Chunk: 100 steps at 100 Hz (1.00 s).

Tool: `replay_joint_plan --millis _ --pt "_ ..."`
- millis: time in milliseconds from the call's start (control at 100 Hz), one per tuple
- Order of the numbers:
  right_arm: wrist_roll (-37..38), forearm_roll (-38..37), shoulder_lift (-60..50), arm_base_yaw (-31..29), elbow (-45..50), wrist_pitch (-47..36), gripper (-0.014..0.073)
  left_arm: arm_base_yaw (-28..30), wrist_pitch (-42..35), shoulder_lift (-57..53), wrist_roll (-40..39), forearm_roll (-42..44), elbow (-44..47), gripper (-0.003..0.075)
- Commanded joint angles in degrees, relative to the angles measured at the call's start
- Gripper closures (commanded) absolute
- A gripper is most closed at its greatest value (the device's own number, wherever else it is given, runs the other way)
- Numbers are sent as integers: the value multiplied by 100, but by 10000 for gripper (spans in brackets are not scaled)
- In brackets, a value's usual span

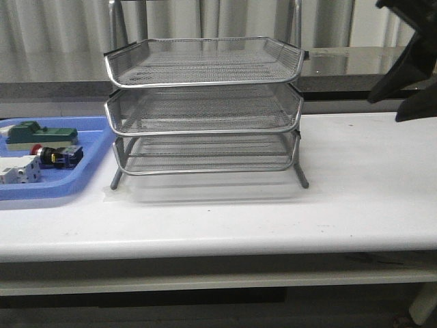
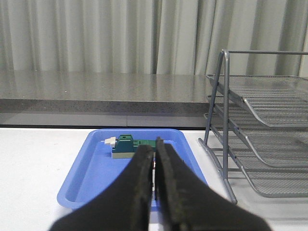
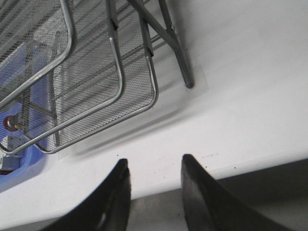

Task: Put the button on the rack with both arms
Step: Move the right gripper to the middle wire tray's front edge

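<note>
The button (image 1: 56,156) lies on its side in the blue tray (image 1: 48,186), red cap to the left. The silver three-tier rack (image 1: 205,102) stands mid-table, its tiers empty. My left gripper (image 2: 155,155) is shut with nothing in it, and it hovers in front of the blue tray (image 2: 86,173); its fingers hide the button. My right gripper (image 3: 154,166) is open and empty, high over the table, right of the rack (image 3: 96,96). The button's red cap (image 3: 9,123) shows through the mesh. The right arm (image 1: 410,68) shows at the top right of the front view.
A green block (image 1: 41,133) and a white breaker-like block (image 1: 17,169) also lie in the blue tray. The green block (image 2: 127,146) shows beyond my left fingers. The rack (image 2: 260,134) stands right of the tray. A grey ledge and curtains run behind the table.
</note>
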Motion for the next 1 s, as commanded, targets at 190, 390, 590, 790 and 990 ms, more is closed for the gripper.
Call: replay_joint_plan --millis 190,390,590,790,990 --pt "-73 112 752 52 -964 -363 308 10 -449 -185 -55 -45 265 716" --pt "-173 112 1258 59 -1489 -166 308 10 -449 -185 -55 -45 265 716" --pt "-177 112 1521 59 -1639 -86 308 10 -449 -185 -55 -45 265 716" --pt "-177 112 1546 59 -1639 -86 308 10 -449 -185 -55 -45 265 716" --pt "-177 178 1545 59 -1639 -81 308 10 -449 -185 -55 -45 265 716"
